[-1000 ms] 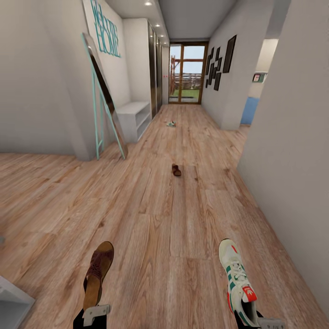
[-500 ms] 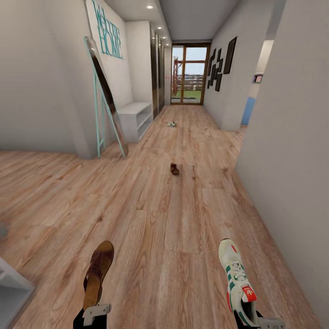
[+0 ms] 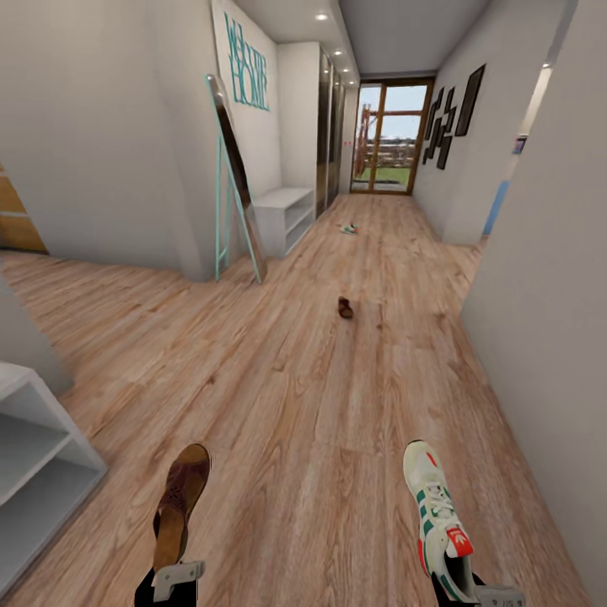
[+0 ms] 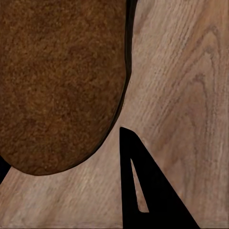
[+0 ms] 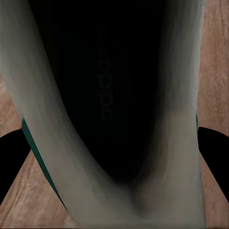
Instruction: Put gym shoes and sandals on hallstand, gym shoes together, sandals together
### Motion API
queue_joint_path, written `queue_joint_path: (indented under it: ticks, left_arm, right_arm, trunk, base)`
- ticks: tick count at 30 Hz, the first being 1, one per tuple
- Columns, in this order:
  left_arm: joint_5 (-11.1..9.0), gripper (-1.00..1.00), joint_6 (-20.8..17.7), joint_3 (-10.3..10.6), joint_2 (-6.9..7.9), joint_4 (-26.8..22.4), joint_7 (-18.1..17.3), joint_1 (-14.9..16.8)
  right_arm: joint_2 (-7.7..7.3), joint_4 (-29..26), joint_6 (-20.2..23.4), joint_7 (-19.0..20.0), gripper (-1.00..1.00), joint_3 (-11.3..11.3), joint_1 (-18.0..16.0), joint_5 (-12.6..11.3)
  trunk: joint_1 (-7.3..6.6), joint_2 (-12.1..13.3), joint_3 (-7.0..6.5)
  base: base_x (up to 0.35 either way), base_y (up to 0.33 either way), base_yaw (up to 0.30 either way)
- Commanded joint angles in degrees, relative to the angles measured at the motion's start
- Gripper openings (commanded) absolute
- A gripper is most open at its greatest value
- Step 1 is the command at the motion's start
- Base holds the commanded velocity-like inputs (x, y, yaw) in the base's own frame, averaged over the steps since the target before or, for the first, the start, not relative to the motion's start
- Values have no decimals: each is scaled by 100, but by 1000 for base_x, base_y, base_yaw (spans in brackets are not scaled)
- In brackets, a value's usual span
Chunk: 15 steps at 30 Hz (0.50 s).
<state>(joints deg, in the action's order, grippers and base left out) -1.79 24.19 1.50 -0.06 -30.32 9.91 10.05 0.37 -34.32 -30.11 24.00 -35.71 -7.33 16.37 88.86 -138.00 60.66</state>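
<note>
My left gripper (image 3: 175, 570) is shut on a dark brown sandal (image 3: 180, 499), held toe-forward low at the left; its brown footbed (image 4: 57, 81) lies beside a black finger (image 4: 150, 191). My right gripper (image 3: 462, 583) is shut on a cream gym shoe (image 3: 437, 514) with green stripes, whose dark inside (image 5: 112, 95) sits between the black fingers (image 5: 10, 160). A second sandal (image 3: 345, 308) lies mid-corridor on the wood floor (image 3: 303, 396). A second gym shoe (image 3: 348, 228) lies farther down. The pale grey hallstand (image 3: 38, 468), with two open shelves, stands at the lower left.
A plain white low shelf unit (image 3: 287, 215) stands against the left wall, beside a leaning teal-framed mirror (image 3: 236, 185). A white wall (image 3: 548, 295) runs close along the right. Glass doors (image 3: 389, 139) close the corridor's far end.
The camera has turned left, so the corridor has shifted right in the picture and the hallstand's shelves have come into view at the lower left. Both grippers still hold their shoes the same way.
</note>
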Motion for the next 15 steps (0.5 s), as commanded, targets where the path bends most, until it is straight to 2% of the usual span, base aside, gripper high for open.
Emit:
queue_joint_path:
  ticks: [1,8,15]
  left_arm:
    - [-14,-100,41,17,0,6,28,3]
    - [-14,-100,129,17,-2,24,28,2]
    - [-16,-100,138,17,-3,26,28,4]
  right_arm:
    - [5,3,-21,45,-100,-42,-6,24]
    - [10,-3,-21,51,-100,-34,-7,24]
    - [15,3,-21,52,-100,-33,-6,24]
  trunk:
    - [-4,-2,4]
    - [-4,-2,4]
    - [-4,-2,4]
  base:
    - [-289,-128,277]
    - [-249,-61,277]
    - [-52,-7,278]
